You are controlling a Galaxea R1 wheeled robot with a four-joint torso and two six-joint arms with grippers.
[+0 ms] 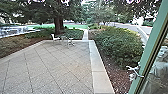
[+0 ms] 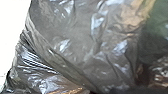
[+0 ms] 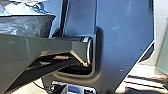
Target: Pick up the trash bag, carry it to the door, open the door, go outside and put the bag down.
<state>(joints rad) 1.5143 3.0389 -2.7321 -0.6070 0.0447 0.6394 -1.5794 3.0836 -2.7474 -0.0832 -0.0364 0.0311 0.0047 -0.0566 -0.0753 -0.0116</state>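
Large square-jointed paving (image 1: 57, 67) spreads across the left and centre, edged on its right by a pale stone border (image 1: 100, 72). Beyond that lies brown ground (image 1: 117, 78) beneath dense green shrubs (image 1: 118, 45). At the far edge stands a white chair (image 1: 55, 37), near a dark tree trunk (image 1: 58, 25). Bright green lawn (image 1: 75, 26) lies farther off, in soft daylight.
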